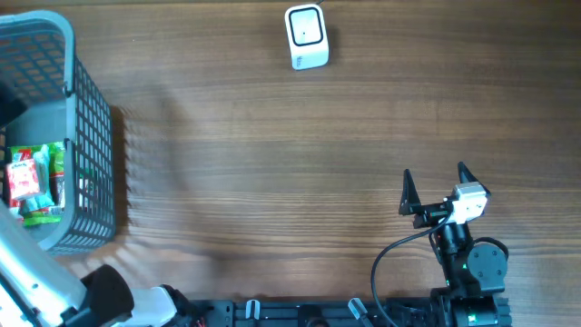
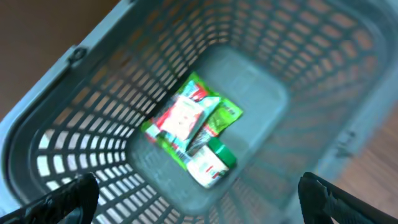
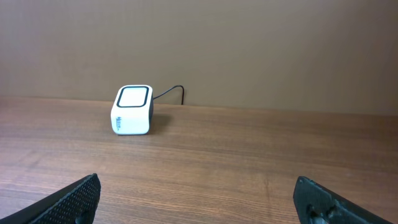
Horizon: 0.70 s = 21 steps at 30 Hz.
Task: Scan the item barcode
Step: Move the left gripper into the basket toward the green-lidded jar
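While two hands point(image 2: 196, 190) point(image 3: 196, 190) gape: one scanner point(image 1: 306, 36), one basket point(image 1: 95, 163).

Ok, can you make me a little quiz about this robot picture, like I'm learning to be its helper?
1. True or false: the white scanner sits inside the grey basket.
2. Where are the green packets? A. in the basket. B. on the bare table. C. on top of the scanner.
3. Fill in the gap: the right pincer has its jaws ____ and holds nothing.

Key: 1 false, it stands on the table, far from the basket. 2 A. 3 open.
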Each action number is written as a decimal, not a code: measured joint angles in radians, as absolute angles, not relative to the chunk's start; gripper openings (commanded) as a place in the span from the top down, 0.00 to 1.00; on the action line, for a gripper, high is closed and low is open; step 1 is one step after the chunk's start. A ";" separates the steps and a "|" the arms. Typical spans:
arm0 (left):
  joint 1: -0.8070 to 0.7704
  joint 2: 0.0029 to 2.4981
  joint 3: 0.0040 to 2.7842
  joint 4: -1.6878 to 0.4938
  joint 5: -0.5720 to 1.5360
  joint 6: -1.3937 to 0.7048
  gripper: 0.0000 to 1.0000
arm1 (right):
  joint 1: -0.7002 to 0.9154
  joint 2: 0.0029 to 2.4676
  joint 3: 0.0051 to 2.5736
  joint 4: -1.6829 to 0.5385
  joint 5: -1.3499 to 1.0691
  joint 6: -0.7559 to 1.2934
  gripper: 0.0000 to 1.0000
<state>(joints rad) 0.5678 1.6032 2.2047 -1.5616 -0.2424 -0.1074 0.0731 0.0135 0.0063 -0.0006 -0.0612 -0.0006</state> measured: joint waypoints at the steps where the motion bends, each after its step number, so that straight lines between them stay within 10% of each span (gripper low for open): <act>1: 0.595 1.607 2.196 -1.563 -0.234 -0.110 0.00 | 0.073 0.014 0.006 -0.001 -0.061 -0.001 0.00; 21: 0.710 1.621 1.784 -1.337 -0.103 -0.075 0.00 | 0.073 0.014 0.006 -0.001 -0.061 -0.001 0.01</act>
<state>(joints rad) 0.7097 1.6215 1.7836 -1.3373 -0.1028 -0.0753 0.0731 0.0135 0.0063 -0.0006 -0.0612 -0.0006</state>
